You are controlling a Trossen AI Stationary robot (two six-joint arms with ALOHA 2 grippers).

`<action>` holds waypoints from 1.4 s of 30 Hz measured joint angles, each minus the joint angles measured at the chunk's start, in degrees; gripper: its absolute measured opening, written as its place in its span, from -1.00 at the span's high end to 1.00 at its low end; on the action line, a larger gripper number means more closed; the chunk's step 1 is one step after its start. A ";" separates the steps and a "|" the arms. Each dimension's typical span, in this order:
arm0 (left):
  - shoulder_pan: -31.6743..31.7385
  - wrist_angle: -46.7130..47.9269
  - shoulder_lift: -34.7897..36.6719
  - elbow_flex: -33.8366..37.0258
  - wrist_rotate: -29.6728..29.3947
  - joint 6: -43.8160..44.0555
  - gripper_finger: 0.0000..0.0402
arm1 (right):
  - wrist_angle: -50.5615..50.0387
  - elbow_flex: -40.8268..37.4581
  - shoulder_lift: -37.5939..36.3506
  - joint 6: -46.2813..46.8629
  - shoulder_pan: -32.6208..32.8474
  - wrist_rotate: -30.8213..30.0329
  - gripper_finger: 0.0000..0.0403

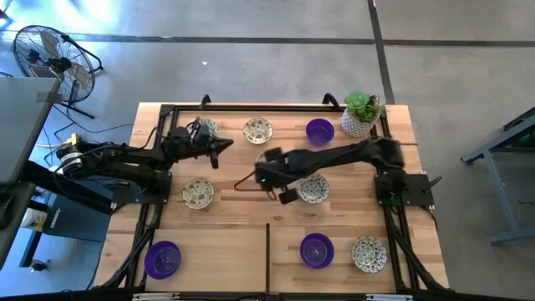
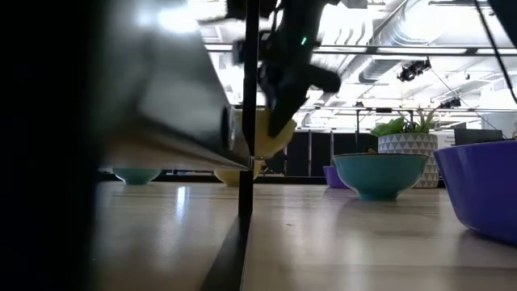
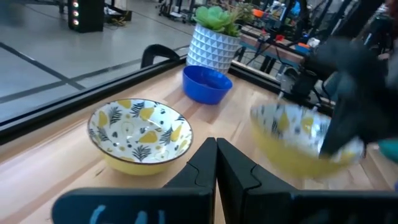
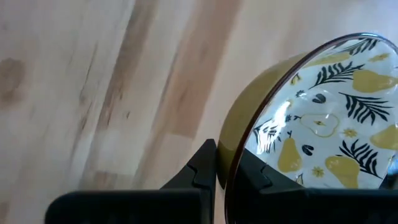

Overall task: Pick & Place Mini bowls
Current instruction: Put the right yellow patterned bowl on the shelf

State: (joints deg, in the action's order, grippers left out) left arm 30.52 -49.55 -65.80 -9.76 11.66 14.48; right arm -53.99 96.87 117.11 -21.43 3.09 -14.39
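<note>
Table (image 1: 234, 242) w/ bowls; right gripper (image 4: 225, 180) jaws clamp patterned bowl (image 4: 323, 124) rim, half cut off; left gripper (image 3: 216, 163) closed.

My right gripper (image 1: 280, 186) holds a patterned bowl (image 1: 313, 189) mid-table; my left gripper (image 1: 224, 148) waits beside the back-row bowls (image 1: 257, 130).

A: Which background items do you see from your station?

B: I see a wooden table (image 1: 226, 242) with a black frame (image 1: 251, 107). A potted succulent (image 1: 362, 113) in a white patterned pot stands at its far right corner.

A: And beyond the table?

B: A floor fan (image 1: 46, 57) stands on the grey concrete floor (image 1: 251, 58).
</note>
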 joint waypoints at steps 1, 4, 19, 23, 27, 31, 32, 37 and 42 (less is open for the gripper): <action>0.08 0.03 0.00 0.00 0.00 -0.02 1.00 | 0.20 0.78 1.65 -1.91 0.21 -0.35 0.92; 0.27 0.06 0.00 0.00 0.22 -0.09 1.00 | 1.00 2.08 5.20 -6.35 0.71 -0.48 0.92; 0.22 0.86 0.00 0.00 2.63 -0.23 1.00 | 5.39 2.02 7.81 -12.06 0.28 1.34 0.82; 0.22 1.27 0.00 0.00 3.03 -0.60 1.00 | 6.44 2.02 7.68 -11.72 0.66 1.16 0.68; 0.22 1.62 0.00 0.00 3.02 -1.18 1.00 | 7.20 2.19 6.64 -9.40 1.15 0.93 0.49; 0.22 1.97 0.00 0.00 3.94 -2.22 1.00 | 6.42 2.33 4.06 -6.65 1.53 -0.24 0.29; 0.22 2.00 0.00 0.00 4.29 -2.22 1.00 | 5.99 2.33 2.91 -5.56 1.55 -0.48 0.26; 0.20 1.94 0.00 0.00 8.20 -2.19 1.00 | 3.30 0.29 -3.93 1.27 0.62 3.40 0.37; -3.13 3.94 0.00 -1.92 11.22 -3.97 1.00 | 15.24 -15.34 -15.48 4.00 -0.56 4.52 0.87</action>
State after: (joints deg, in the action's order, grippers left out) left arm 27.38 -45.61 -65.80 -11.68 22.88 10.51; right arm -38.75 81.53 101.63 -17.43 2.53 -9.87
